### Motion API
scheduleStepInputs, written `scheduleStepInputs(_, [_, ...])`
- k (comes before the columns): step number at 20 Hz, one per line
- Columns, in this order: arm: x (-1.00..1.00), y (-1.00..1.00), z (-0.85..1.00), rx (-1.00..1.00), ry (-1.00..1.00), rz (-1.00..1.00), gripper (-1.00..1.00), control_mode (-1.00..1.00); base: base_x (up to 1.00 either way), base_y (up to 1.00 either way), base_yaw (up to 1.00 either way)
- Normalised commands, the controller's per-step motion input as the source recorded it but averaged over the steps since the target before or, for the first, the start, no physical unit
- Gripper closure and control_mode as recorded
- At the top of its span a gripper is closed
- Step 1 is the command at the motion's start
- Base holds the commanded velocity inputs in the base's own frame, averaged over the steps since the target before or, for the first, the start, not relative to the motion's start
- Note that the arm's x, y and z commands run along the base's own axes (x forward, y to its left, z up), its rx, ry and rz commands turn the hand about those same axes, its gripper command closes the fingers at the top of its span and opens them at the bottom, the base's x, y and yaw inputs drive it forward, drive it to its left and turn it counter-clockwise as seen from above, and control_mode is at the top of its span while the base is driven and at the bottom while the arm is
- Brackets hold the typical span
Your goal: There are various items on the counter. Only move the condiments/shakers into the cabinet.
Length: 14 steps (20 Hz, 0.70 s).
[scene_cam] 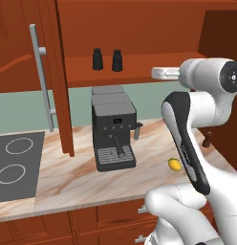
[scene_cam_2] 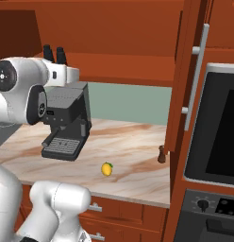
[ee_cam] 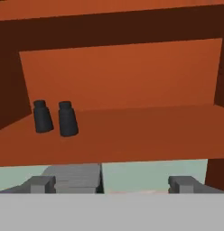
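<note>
Two black shakers [scene_cam: 97, 59] [scene_cam: 117, 60] stand side by side on the shelf of the open wall cabinet [scene_cam: 139, 62]; the hand view has them at the shelf's left [ee_cam: 42, 117] [ee_cam: 67, 118]. My gripper [ee_cam: 112, 184] is open and empty, level with the shelf's front edge and apart from the shakers, to their right. The same gripper [scene_cam: 156, 72] [scene_cam_2: 76, 74] hovers higher than the coffee machine, in front of it and to its right. The brown mill [scene_cam_2: 161, 154] stands on the counter [scene_cam_2: 133, 142] by the right cabinet door. A yellow lemon [scene_cam: 174, 164] [scene_cam_2: 107, 168] lies near the counter's front.
A dark-grey coffee machine [scene_cam: 113, 129] sits mid-counter under the shelf. The open cabinet doors with grey bar handles [scene_cam: 41, 72] [scene_cam_2: 196, 71] stand out on both sides. A black stovetop [scene_cam: 15, 162] lies left, and an oven [scene_cam_2: 218, 132] stands right.
</note>
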Motion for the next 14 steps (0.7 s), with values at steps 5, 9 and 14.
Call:
scheduleStepInputs(5, [-0.63,-0.46,-0.24,-0.04,0.38,-0.32,-1.0,-1.0,0.0,0.0,0.0])
scheduleStepInputs(9, [-0.2,-0.54,-0.48,0.0,0.34,-0.3,-1.0,-1.0,0.0,0.0,0.0])
scheduleStepInputs(14, [-0.04,-0.47,-0.67,0.0,0.12,-0.25,-1.0,-1.0,0.0,0.0,0.0])
